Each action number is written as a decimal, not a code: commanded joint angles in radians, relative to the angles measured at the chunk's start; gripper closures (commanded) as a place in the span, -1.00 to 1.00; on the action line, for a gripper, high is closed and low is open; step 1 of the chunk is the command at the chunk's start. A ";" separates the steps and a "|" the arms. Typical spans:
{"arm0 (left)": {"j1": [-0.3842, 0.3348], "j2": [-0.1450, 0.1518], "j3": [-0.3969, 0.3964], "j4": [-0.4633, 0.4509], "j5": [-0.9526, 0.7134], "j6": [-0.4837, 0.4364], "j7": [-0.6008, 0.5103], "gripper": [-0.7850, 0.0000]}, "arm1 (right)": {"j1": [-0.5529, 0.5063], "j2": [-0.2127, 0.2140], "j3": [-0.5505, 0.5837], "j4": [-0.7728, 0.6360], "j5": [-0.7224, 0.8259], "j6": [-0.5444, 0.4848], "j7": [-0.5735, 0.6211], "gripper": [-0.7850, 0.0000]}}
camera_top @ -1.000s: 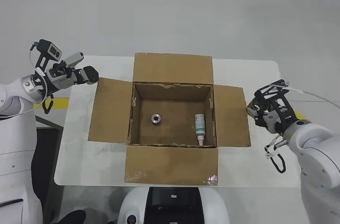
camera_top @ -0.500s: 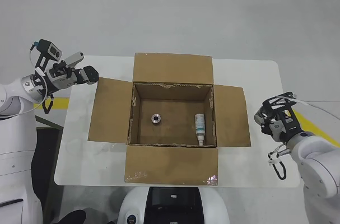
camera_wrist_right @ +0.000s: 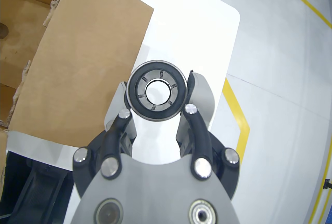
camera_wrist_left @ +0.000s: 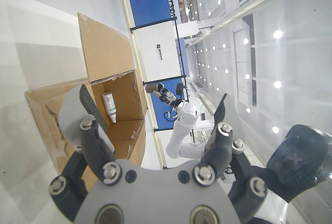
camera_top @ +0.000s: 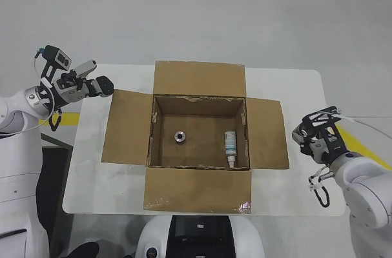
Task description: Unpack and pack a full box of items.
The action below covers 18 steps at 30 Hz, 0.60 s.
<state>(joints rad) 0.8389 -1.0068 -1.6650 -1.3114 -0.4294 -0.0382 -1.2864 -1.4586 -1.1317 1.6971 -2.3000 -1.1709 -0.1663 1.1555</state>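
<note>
One black-rimmed ring [camera_wrist_right: 157, 68] clamped in right gripper [camera_wrist_right: 158, 85], bore facing wrist camera; side grip likely for flat set-down. Under hand: bare table [camera_wrist_right: 186, 22], room to release. Beside hand: box [camera_wrist_right: 85, 59] flap edge, no contact. Beyond: bottle [camera_top: 230, 147], metal disc [camera_top: 180, 136] on box floor. Farthest: left gripper [camera_wrist_left: 153, 92], spread wide, empty, past opposite flap.

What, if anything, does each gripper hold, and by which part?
Right gripper: a black-and-silver round metal bearing, jaws clamped on its outer rim. Left gripper: nothing, jaws open.
</note>
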 commanded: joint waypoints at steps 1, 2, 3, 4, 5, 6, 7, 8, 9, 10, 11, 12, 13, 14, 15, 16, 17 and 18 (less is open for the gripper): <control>0.000 0.000 0.000 0.000 0.000 0.000 0.000 -1.00 | -0.021 0.000 0.000 0.019 0.000 0.004 -0.031 1.00; 0.000 0.000 0.000 0.000 0.000 0.000 0.000 -1.00 | -0.030 0.000 0.003 0.027 -0.005 0.006 -0.036 1.00; 0.000 0.000 0.000 0.000 0.000 0.000 0.000 -1.00 | -0.039 0.000 0.003 0.033 -0.009 0.011 -0.040 1.00; 0.000 0.000 0.000 0.000 0.000 0.000 0.000 -1.00 | -0.048 0.000 0.006 0.041 -0.013 0.018 -0.044 1.00; 0.000 0.000 0.000 0.000 0.000 0.000 0.000 -1.00 | -0.057 0.001 0.010 0.053 -0.024 0.022 -0.047 1.00; 0.000 0.000 0.000 0.000 0.000 0.000 0.000 -1.00 | -0.065 0.001 0.013 0.065 -0.027 0.028 -0.054 1.00; 0.000 0.000 0.000 0.000 0.000 0.000 0.000 -1.00 | -0.074 0.001 0.018 0.077 -0.030 0.035 -0.063 1.00; 0.000 0.000 0.000 0.000 0.000 0.000 0.000 -1.00 | -0.083 0.001 0.022 0.089 -0.031 0.039 -0.070 1.00; 0.000 0.000 0.000 0.000 0.000 0.000 0.000 -1.00 | -0.091 0.001 0.026 0.100 -0.028 0.044 -0.077 1.00; 0.000 0.000 0.000 0.000 0.000 0.000 0.000 -1.00 | -0.098 0.000 0.029 0.110 -0.024 0.049 -0.084 1.00; 0.000 0.000 0.000 0.000 0.000 0.000 0.000 -1.00 | -0.104 0.000 0.031 0.121 -0.015 0.053 -0.090 1.00; 0.000 0.000 0.000 0.000 0.000 0.000 0.000 -1.00 | -0.108 -0.001 0.033 0.133 -0.001 0.063 -0.103 1.00; 0.000 0.000 0.000 0.000 0.000 0.000 0.000 -1.00 | -0.113 -0.001 0.034 0.143 0.006 0.065 -0.115 1.00; 0.000 0.000 0.000 0.000 0.000 0.000 0.000 -1.00 | -0.116 -0.002 0.035 0.156 0.006 0.068 -0.125 1.00; 0.000 0.000 0.000 0.000 0.000 0.000 0.000 -1.00 | -0.117 -0.002 0.036 0.169 0.009 0.076 -0.139 1.00; 0.000 0.000 0.000 0.000 0.000 0.000 0.000 -1.00 | -0.118 -0.002 0.035 0.181 0.008 0.081 -0.153 1.00; 0.000 0.000 0.000 0.000 0.000 0.000 0.000 -1.00 | -0.118 -0.003 0.034 0.192 0.005 0.087 -0.165 1.00; 0.000 0.000 0.000 0.000 0.000 0.000 0.000 -1.00 | -0.118 -0.003 0.032 0.204 0.004 0.097 -0.177 1.00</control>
<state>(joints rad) 0.8389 -1.0068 -1.6650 -1.3114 -0.4294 -0.0382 -1.2864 -1.5767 -1.1345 1.7309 -2.1095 -1.1647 -0.0793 0.9922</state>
